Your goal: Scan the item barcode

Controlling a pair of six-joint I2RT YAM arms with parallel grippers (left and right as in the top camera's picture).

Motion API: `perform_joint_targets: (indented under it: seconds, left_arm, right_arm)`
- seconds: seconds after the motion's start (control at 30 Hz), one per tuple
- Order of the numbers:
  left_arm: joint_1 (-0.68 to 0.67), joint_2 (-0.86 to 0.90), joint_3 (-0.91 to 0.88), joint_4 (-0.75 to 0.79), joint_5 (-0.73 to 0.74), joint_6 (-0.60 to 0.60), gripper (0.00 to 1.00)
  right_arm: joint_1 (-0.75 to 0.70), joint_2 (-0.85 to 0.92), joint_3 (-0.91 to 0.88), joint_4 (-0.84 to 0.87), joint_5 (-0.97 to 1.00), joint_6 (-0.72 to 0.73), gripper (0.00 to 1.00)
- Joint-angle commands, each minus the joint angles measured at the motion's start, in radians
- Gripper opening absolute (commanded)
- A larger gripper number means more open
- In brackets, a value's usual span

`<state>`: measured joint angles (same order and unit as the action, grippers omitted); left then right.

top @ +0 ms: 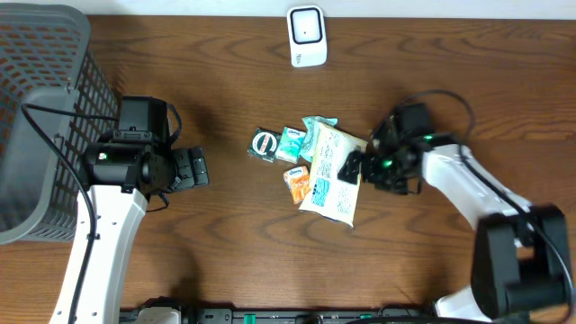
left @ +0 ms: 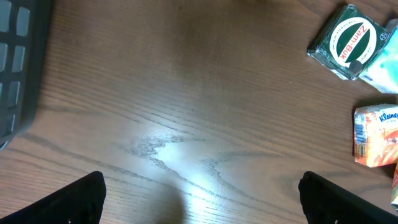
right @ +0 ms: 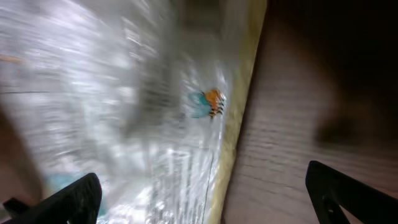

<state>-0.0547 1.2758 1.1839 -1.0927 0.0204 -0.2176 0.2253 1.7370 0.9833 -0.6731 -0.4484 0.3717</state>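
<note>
Dark wood-grain table point(top: 234, 256) with grey basket point(top: 85, 81) and white scanner point(top: 306, 36)

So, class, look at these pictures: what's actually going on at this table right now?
Two robot arms are on a barcode-scanning job. The right gripper hangs open just over the large white packet mid-table, gripping nothing. The left gripper is open too, over bare wood near the grey basket. The white scanner sits at the far edge, with no item at it yet.
</note>
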Motion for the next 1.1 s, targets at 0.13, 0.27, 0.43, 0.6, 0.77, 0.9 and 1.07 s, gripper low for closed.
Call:
perform_joint_targets:
  seconds: [0.13, 0.27, 0.43, 0.6, 0.77, 0.9, 1.07]
  left_arm:
    - [-0.004, 0.003, -0.005, -0.002, -0.005, -0.013, 0.98]
    - [-0.004, 0.003, -0.005, -0.002, -0.005, -0.013, 0.98]
    - [-0.004, 0.003, -0.005, -0.002, -0.005, -0.013, 0.98]
    - [-0.004, 0.003, -0.005, -0.002, -0.005, -0.013, 0.98]
    - [-0.004, 0.003, -0.005, -0.002, -0.005, -0.013, 0.98]
    - [-0.004, 0.003, -0.005, -0.002, -0.005, -0.013, 0.98]
    - [-0.004, 0.003, -0.005, -0.002, -0.005, -0.013, 0.98]
  right_arm:
    - [0.060, 0.115, -0.005, 0.063, -0.109, 0.122, 0.98]
    - [0.090, 0.159, -0.005, 0.109, -0.122, 0.122, 0.55]
    - [0.081, 0.151, -0.002, 0.133, -0.122, 0.122, 0.01]
    - [0.044, 0.076, 0.013, 0.116, -0.119, 0.106, 0.01]
    - [0.012, -0.055, 0.060, 0.045, -0.098, -0.010, 0.01]
    - [0.014, -0.153, 0.091, 0.004, 0.000, -0.059, 0.01]
    - [0.018, -0.206, 0.092, 0.002, 0.002, -0.304, 0.01]
